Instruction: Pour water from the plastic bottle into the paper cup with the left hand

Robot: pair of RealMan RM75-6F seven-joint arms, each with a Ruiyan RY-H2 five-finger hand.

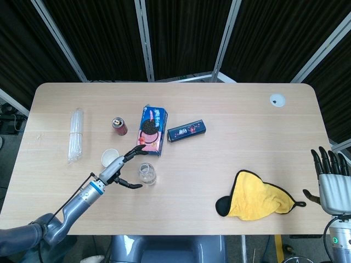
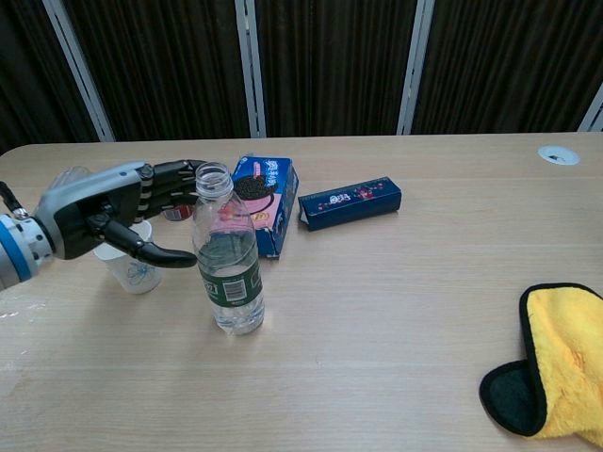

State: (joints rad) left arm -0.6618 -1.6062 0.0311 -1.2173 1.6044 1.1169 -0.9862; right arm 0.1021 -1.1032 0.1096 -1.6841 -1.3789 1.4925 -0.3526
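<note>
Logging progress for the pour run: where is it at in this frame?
Looks done: the plastic bottle stands upright on the table, uncapped and partly full. Whether the paper cup holds water cannot be seen. In hand: nothing; the left hand is open beside the bottle, not touching it. The right hand is open at the table edge. Left: unclear, either a first grasp and pour, or only retreat.

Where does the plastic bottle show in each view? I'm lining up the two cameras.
Head view: the plastic bottle stands left of centre, seen from above, just right of the open left hand.
Chest view: the bottle stands upright, left of centre in the foreground.
Shared landmark: the blue cookie box lies just behind it in both.
</note>
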